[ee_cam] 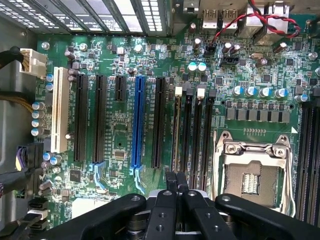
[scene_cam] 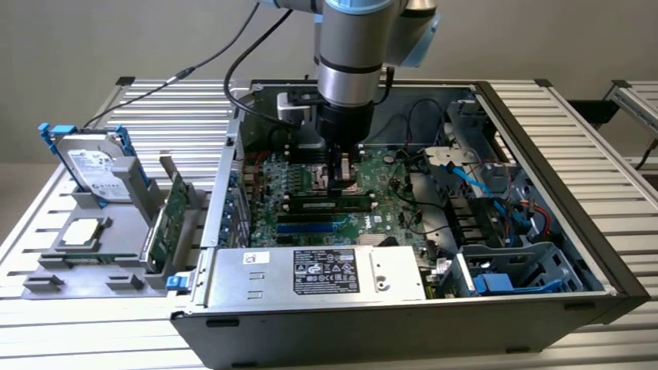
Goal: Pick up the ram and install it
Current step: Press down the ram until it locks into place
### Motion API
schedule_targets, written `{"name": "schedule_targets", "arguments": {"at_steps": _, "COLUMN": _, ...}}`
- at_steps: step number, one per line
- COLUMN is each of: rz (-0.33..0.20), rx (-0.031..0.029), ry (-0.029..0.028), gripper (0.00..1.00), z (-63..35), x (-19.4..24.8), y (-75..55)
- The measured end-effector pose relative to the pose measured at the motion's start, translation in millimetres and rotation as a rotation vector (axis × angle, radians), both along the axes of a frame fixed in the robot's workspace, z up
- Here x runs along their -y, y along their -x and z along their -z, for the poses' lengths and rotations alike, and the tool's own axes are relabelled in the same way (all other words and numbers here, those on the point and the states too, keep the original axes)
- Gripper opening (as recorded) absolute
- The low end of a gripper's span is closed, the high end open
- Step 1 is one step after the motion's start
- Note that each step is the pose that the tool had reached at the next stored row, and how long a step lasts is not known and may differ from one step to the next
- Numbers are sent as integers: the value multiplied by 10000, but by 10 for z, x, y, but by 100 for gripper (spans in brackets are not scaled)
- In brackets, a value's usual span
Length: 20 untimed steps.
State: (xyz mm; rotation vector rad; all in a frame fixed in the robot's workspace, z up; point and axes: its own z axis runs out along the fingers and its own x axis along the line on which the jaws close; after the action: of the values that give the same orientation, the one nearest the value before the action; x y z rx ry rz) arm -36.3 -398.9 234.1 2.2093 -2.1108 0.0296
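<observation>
now the gripper (ee_cam: 176,192) sits closed over the motherboard (ee_cam: 150,125) slots.

The ram (scene_cam: 329,205) is a long, narrow green stick carrying black chips. It stands on edge in a motherboard (scene_cam: 270,223) slot.
</observation>
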Motion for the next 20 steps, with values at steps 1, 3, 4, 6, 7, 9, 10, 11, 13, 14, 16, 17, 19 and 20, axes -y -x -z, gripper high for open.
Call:
{"name": "schedule_targets", "arguments": {"at_steps": 1, "rz": 0, "rx": -5, "ry": 0, "gripper": 11, "z": 4, "x": 0, "y": 0}}
{"name": "schedule_targets", "arguments": {"at_steps": 3, "rz": 0, "rx": -12, "ry": -1, "gripper": 11, "z": 20, "x": -1, "y": 0}}
{"name": "schedule_targets", "arguments": {"at_steps": 4, "rz": 0, "rx": -16, "ry": -1, "gripper": 11, "z": 27, "x": -1, "y": 0}}
{"name": "schedule_targets", "arguments": {"at_steps": 6, "rz": 1, "rx": -26, "ry": 0, "gripper": 11, "z": 40, "x": 0, "y": 0}}
{"name": "schedule_targets", "arguments": {"at_steps": 7, "rz": 0, "rx": -31, "ry": 0, "gripper": 11, "z": 46, "x": 0, "y": 0}}
{"name": "schedule_targets", "arguments": {"at_steps": 9, "rz": 1, "rx": -44, "ry": 5, "gripper": 11, "z": 57, "x": 0, "y": 0}}
{"name": "schedule_targets", "arguments": {"at_steps": 10, "rz": 0, "rx": -51, "ry": 9, "gripper": 11, "z": 63, "x": 0, "y": 0}}
{"name": "schedule_targets", "arguments": {"at_steps": 11, "rz": 0, "rx": -57, "ry": 12, "gripper": 11, "z": 69, "x": -1, "y": 0}}
{"name": "schedule_targets", "arguments": {"at_steps": 13, "rz": 1, "rx": -68, "ry": 5, "gripper": 11, "z": 85, "x": -3, "y": -1}}
{"name": "schedule_targets", "arguments": {"at_steps": 14, "rz": 1, "rx": -75, "ry": 10, "gripper": 11, "z": 90, "x": -3, "y": 0}}
{"name": "schedule_targets", "arguments": {"at_steps": 16, "rz": 1, "rx": -91, "ry": 17, "gripper": 11, "z": 96, "x": -3, "y": 0}}
{"name": "schedule_targets", "arguments": {"at_steps": 17, "rz": -1, "rx": -108, "ry": 16, "gripper": 11, "z": 95, "x": -3, "y": -1}}
{"name": "schedule_targets", "arguments": {"at_steps": 19, "rz": 3, "rx": -126, "ry": -8, "gripper": 11, "z": 50, "x": -6, "y": 0}}
{"name": "schedule_targets", "arguments": {"at_steps": 20, "rz": 2, "rx": -143, "ry": 6, "gripper": 11, "z": 13, "x": -5, "y": 0}}
